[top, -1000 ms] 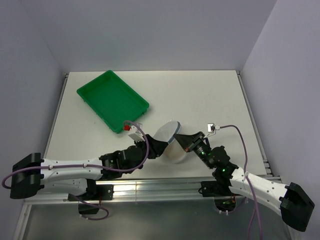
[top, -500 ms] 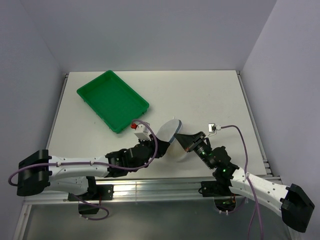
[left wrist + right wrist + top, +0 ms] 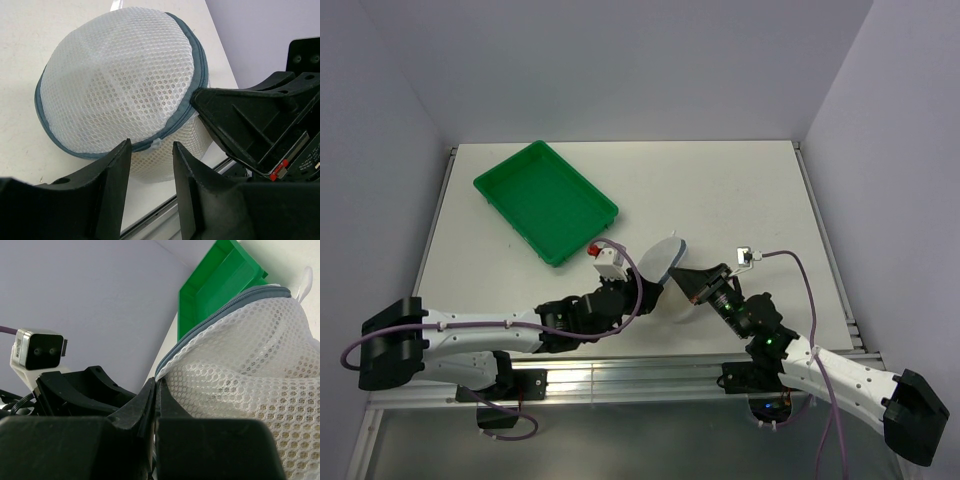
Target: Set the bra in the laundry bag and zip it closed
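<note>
The laundry bag (image 3: 664, 268), a white mesh drum with a grey-blue zipper rim, sits tilted near the table's front edge between both grippers. In the left wrist view the laundry bag (image 3: 120, 85) fills the middle, and its small white zipper pull (image 3: 155, 144) lies on the rim just beyond my left gripper (image 3: 150, 148), which is open with nothing between its fingers. My right gripper (image 3: 157, 385) is shut on the rim of the laundry bag (image 3: 240, 365). From above, the right gripper (image 3: 681, 276) pinches the bag's right side and the left gripper (image 3: 646, 290) is at its left. The bra is hidden.
A green tray (image 3: 545, 200) lies at the back left of the white table (image 3: 740, 190), and the green tray (image 3: 220, 275) also shows behind the bag in the right wrist view. A metal rail (image 3: 620, 375) runs along the near edge.
My left gripper has moved right, closer to the bag's near rim. The bag has tipped slightly. The right gripper keeps its pinch and has not moved.
</note>
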`<state>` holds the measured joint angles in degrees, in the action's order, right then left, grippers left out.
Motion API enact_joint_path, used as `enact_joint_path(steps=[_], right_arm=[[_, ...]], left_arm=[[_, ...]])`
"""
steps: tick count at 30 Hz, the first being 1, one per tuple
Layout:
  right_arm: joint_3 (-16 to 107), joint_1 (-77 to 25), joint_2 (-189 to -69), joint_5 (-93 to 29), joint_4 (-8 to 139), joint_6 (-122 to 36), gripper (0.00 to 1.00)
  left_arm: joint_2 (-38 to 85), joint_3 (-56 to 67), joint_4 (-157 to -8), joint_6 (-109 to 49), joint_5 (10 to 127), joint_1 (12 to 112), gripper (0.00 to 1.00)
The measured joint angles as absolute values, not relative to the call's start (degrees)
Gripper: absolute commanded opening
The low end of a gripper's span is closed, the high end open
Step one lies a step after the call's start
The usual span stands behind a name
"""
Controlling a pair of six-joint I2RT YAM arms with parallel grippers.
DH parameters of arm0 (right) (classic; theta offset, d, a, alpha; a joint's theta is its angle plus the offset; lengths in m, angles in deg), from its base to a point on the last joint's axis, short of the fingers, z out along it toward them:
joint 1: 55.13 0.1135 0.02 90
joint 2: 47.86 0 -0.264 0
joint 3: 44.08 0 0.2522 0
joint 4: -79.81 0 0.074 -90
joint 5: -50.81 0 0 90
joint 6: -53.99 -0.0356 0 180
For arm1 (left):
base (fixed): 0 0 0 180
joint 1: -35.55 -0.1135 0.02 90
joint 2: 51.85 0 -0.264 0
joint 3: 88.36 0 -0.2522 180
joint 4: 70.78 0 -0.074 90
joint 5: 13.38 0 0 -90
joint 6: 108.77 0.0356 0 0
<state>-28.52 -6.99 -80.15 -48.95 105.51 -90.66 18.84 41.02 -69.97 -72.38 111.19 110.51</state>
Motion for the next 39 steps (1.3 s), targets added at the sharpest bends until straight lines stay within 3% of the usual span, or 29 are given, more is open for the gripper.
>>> enact_joint_path(steps=[11, 16, 17, 18, 22, 23, 34, 39], right_arm=[[-28.5, -7.0, -80.0, -48.8, 105.4, -90.9, 0.0], [-28.5, -7.0, -80.1, -48.8, 105.4, -91.1, 0.0], [-28.5, -7.0, -80.1, -48.8, 105.4, -91.1, 0.0], [-28.5, -7.0, -80.1, -48.8, 105.4, -91.1, 0.0], [-28.5, -7.0, -80.2, -48.8, 105.3, -91.2, 0.0], [-28.5, -7.0, -80.2, -48.8, 105.3, -91.2, 0.0], [-28.5, -7.0, -80.9, -48.6, 105.4, -91.6, 0.0], [-28.5, -7.0, -80.9, -48.6, 105.4, -91.6, 0.0]], left_arm=[[18.4, 41.0, -70.2, -70.9, 110.6, 110.0, 0.39], [18.6, 41.0, -69.3, -70.3, 108.9, 110.0, 0.15], [18.8, 41.0, -69.1, -70.4, 108.8, 110.0, 0.15], [18.9, 41.0, -68.9, -70.2, 108.7, 110.0, 0.17], [18.6, 41.0, -69.8, -69.9, 109.9, 110.6, 0.62], [18.3, 41.0, -70.0, -70.0, 110.1, 110.8, 0.64], [13.6, 42.7, -70.2, -72.7, 110.0, 112.9, 0.44], [13.7, 45.7, -69.3, -74.4, 106.5, 111.0, 0.43]])
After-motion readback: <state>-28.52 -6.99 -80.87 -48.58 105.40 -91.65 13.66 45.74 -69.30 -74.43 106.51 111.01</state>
